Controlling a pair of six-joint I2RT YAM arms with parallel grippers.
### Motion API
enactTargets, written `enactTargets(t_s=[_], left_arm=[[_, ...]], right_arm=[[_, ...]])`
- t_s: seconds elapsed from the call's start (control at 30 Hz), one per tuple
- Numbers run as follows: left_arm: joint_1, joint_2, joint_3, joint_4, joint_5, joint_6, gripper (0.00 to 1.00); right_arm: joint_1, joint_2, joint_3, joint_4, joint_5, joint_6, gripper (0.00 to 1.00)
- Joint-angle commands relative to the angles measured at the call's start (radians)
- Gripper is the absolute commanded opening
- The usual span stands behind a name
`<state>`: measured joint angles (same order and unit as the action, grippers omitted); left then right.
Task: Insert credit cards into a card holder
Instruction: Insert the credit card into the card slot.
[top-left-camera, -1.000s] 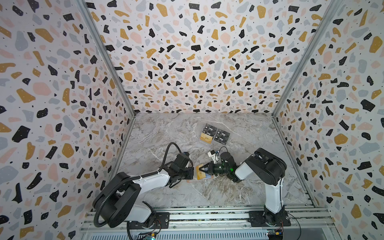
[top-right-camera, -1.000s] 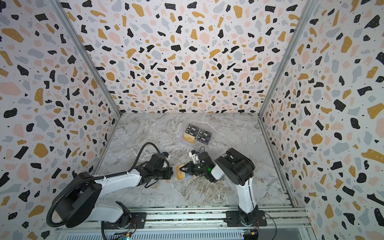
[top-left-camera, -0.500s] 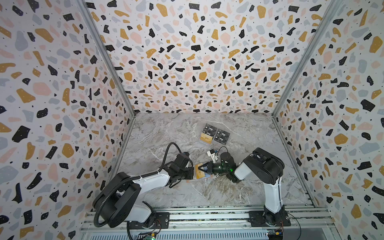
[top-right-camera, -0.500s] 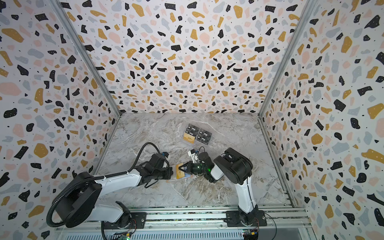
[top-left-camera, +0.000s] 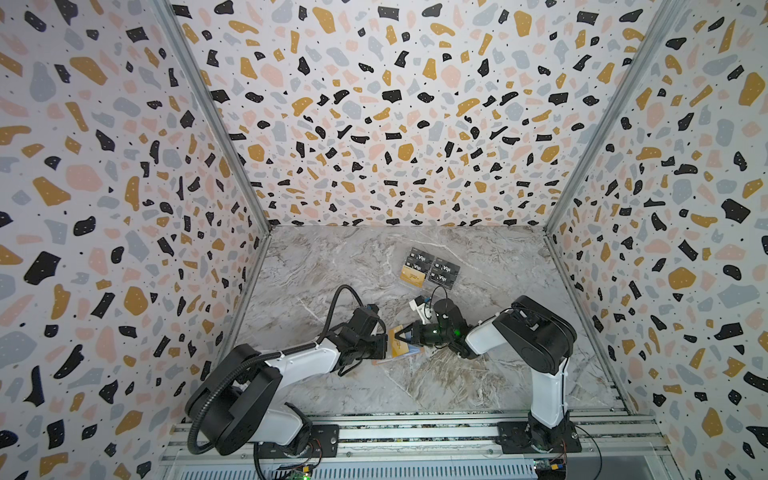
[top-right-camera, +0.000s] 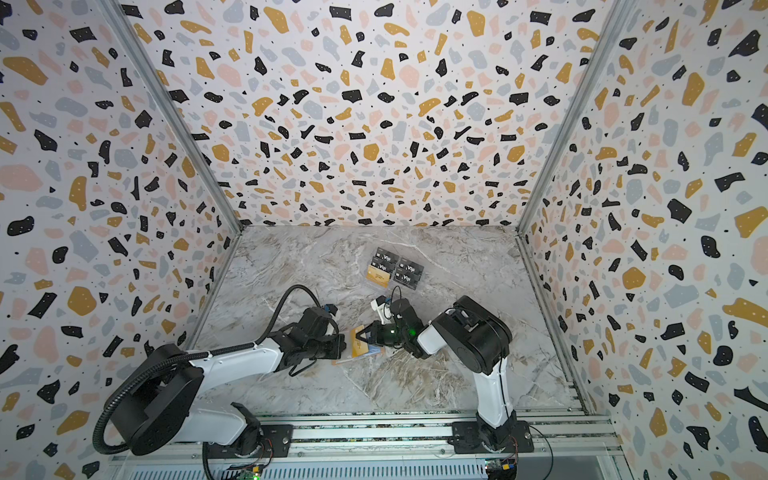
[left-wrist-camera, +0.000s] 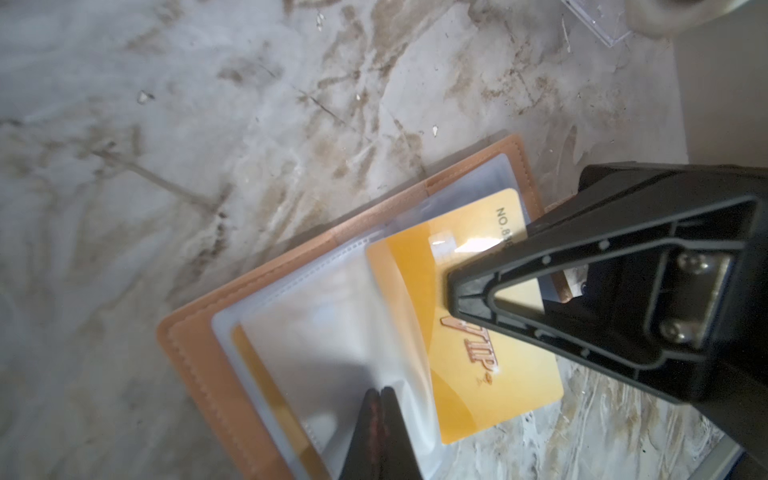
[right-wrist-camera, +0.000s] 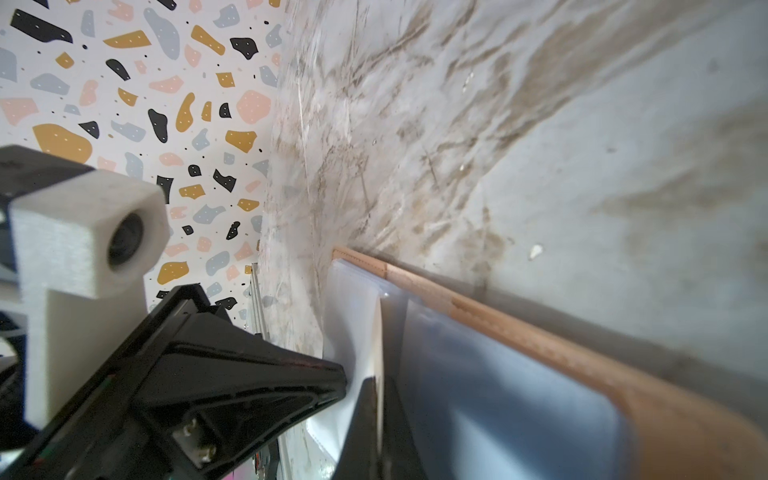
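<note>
Both top views: marble surface (top-left-camera: 332, 266), terrazzo walls (top-left-camera: 374, 104); left fingers (left-wrist-camera: 390, 440) pinch sleeve (left-wrist-camera: 332, 332) (clear), right fingers (left-wrist-camera: 582, 299) clamp card (left-wrist-camera: 498, 390).

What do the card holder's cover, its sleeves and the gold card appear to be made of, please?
The card holder cover looks like leather or imitation leather: matte salmon-pink, with stitched edges. The clear sleeve seems thin soft plastic film: glossy, see-through, and curving where it is lifted. The gold card is probably stiff plastic: flat, glossy, with a bright glare spot and printed lettering.

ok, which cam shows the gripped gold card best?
Left wrist: gold card is large, print legible, partly under a clear sleeve. Both top views give a tiny yellow patch; right wrist sees only its edge.
</note>
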<state>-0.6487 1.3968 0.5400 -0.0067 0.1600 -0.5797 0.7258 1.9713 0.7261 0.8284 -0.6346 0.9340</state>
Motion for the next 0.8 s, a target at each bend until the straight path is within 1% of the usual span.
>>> enactTargets(t_s=[0.0,0.2,0.37,0.43,0.6,0.77], left_arm=[[-0.003,-0.003,-0.008,-0.029,0.015,0.019,0.0],[-0.003,-0.001,-0.005,-0.032,0.016,0.02,0.0],[-0.003,-0.001,-0.012,-0.028,0.018,0.014,0.0],[-0.003,-0.001,-0.011,-0.025,0.019,0.012,0.0],[-0.003,-0.003,-0.006,-0.03,0.021,0.014,0.0],[-0.003,-0.004,-0.003,-0.031,0.021,0.014,0.0]], right_arm=[[0.004,-0.033,0.025,-0.072,0.029,-0.067,0.0],[-0.001,-0.034,0.026,-0.062,0.023,-0.072,0.0],[-0.003,-0.007,-0.037,0.109,0.022,0.042,0.0],[-0.002,-0.007,-0.055,0.155,0.035,0.064,0.0],[-0.002,-0.034,-0.009,0.017,0.053,-0.03,0.0],[-0.003,-0.017,0.001,0.032,0.029,-0.029,0.0]])
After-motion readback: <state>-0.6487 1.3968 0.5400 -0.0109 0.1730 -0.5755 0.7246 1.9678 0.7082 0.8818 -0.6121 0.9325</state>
